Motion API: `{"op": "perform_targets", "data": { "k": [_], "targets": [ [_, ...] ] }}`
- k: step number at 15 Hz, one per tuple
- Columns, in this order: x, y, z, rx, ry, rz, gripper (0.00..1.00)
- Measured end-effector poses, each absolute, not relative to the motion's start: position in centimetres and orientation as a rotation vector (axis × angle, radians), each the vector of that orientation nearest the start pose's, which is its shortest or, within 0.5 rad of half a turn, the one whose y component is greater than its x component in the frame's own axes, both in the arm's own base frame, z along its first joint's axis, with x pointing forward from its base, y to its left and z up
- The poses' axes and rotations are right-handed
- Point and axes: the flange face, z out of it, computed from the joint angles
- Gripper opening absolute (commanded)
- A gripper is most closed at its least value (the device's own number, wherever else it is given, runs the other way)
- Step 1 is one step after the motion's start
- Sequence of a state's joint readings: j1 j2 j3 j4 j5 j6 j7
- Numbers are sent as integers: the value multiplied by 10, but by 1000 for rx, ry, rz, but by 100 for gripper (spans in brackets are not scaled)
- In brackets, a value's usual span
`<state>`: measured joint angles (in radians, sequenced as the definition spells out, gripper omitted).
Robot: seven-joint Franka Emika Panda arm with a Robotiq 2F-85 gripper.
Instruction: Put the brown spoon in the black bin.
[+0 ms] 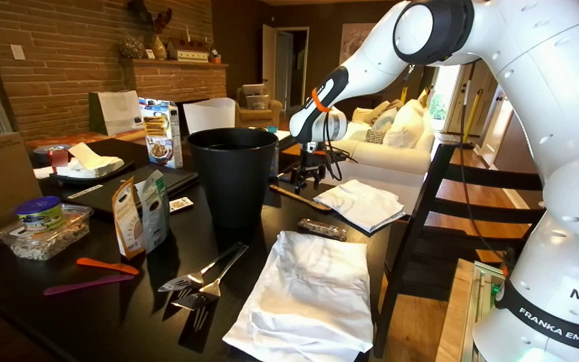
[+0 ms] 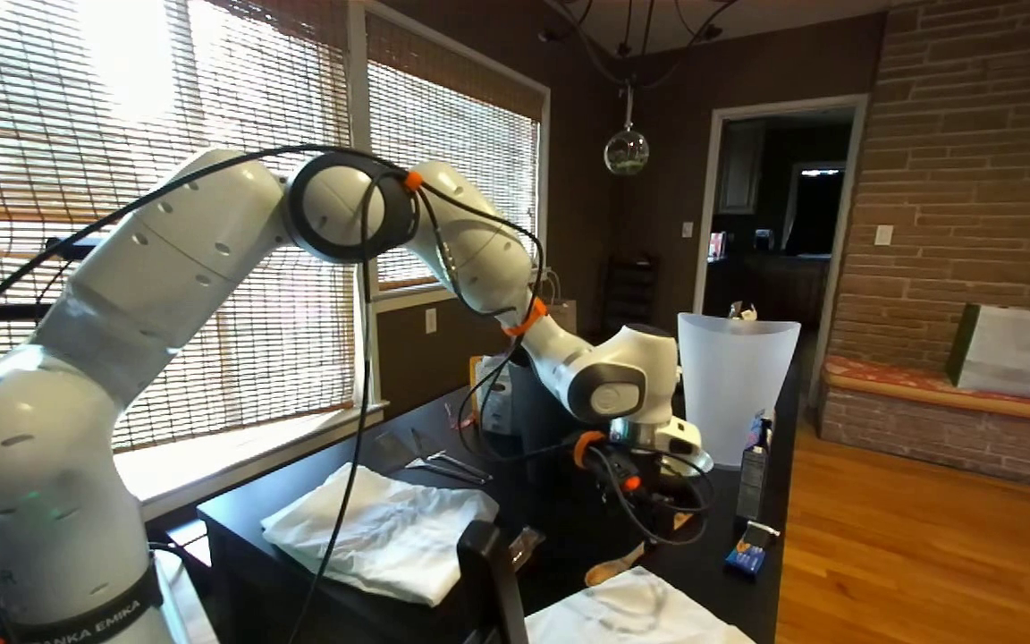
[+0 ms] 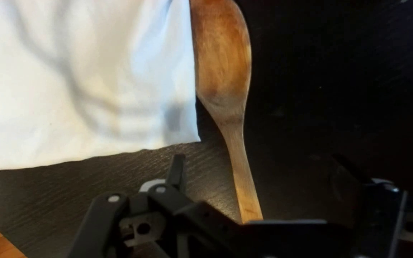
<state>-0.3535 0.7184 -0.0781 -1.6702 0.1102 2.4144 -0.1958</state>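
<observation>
Cloth [image 3: 88, 79] (white) against brown spoon [image 3: 224, 61]

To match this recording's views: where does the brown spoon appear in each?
In an exterior view: brown spoon, near the centre.
In an exterior view: brown spoon, near the bottom, just right of centre.
Wrist view: brown spoon, just right of centre.
Shared landmark: the white cloth bordering it.
</observation>
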Motion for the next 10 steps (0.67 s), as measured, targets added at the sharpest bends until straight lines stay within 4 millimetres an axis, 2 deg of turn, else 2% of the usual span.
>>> {"op": "perform_targets", "data": {
  "k": [1, 2, 4, 10],
  "targets": [
    [625, -280, 184, -3096, 458, -57, 93],
    [626, -280, 179, -3097, 453, -59, 72],
    [627, -280, 171, -3100, 443, -59, 67],
    [631, -280, 166, -3104, 416, -66, 25]
  ]
}}
